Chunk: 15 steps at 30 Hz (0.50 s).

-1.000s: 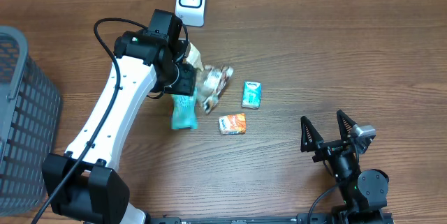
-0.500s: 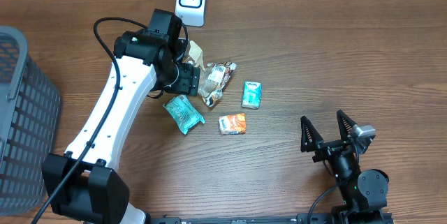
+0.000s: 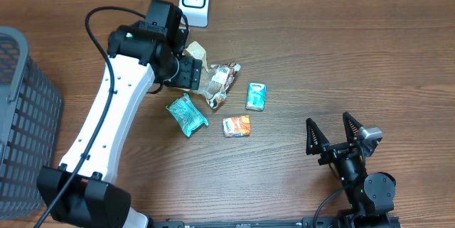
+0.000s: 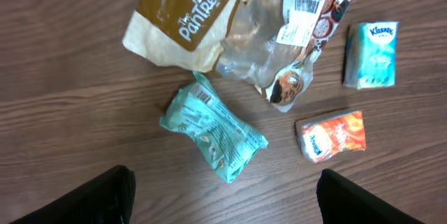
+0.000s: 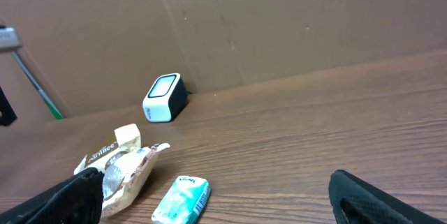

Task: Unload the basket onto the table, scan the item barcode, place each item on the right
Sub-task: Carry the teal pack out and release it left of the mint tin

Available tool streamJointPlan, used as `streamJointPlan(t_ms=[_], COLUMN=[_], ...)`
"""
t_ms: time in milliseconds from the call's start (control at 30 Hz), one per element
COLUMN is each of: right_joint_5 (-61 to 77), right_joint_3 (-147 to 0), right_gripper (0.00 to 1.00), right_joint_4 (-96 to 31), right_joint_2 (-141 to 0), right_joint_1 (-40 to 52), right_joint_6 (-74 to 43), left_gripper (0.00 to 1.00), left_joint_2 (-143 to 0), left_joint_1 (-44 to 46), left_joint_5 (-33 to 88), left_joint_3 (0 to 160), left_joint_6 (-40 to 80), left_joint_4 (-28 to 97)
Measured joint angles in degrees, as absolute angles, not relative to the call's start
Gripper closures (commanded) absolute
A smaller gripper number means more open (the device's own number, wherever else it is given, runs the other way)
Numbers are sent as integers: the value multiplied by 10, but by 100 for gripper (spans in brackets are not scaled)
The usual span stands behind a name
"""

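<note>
The white barcode scanner [image 3: 194, 1] stands at the table's far edge, also seen in the right wrist view [image 5: 165, 98]. A teal snack packet [image 3: 187, 114] lies flat on the wood, free of any grip [image 4: 213, 128]. My left gripper [image 4: 223, 206] hovers above the table near it, open and empty, both dark fingers [image 4: 98, 196] at the frame's bottom corners. In the overhead view the left gripper [image 3: 186, 72] sits over the pile. My right gripper [image 3: 333, 134] rests open and empty at the front right [image 5: 223, 199].
A brown paper bag [image 4: 183, 18], a clear patterned pouch [image 4: 293, 28] with a barcode label, a tissue pack [image 3: 256, 95] and an orange packet [image 3: 237, 126] lie beside the teal one. A grey basket [image 3: 21, 114] stands at the left edge.
The teal packet left my left gripper and now lies flat on the table. The left gripper opened wider and the arm drew back toward the scanner. The right arm stayed still.
</note>
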State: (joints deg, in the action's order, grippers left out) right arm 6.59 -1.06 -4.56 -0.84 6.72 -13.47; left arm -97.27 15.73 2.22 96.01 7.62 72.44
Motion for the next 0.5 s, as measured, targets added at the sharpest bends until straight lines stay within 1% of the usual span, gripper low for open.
streamJointPlan(t_ms=[200,433,500], right_joint_5=[66,66,66], right_joint_3=[-11,-11,-11], right_gripper=[0,0,0], right_joint_4=[-45,-45,-45], right_joint_2=[-8,-8,-8], right_joint_1=[67,67,67], right_joint_6=[-135,-135,-135], left_gripper=[5,4,1], left_joint_2=[-972,-970,-969], left_joint_1=[147,81,51], left_joint_5=[8,11,20], left_joint_3=[1053,1186,1233], left_joint_6=[70,70,72], left_joint_4=[759,806,831])
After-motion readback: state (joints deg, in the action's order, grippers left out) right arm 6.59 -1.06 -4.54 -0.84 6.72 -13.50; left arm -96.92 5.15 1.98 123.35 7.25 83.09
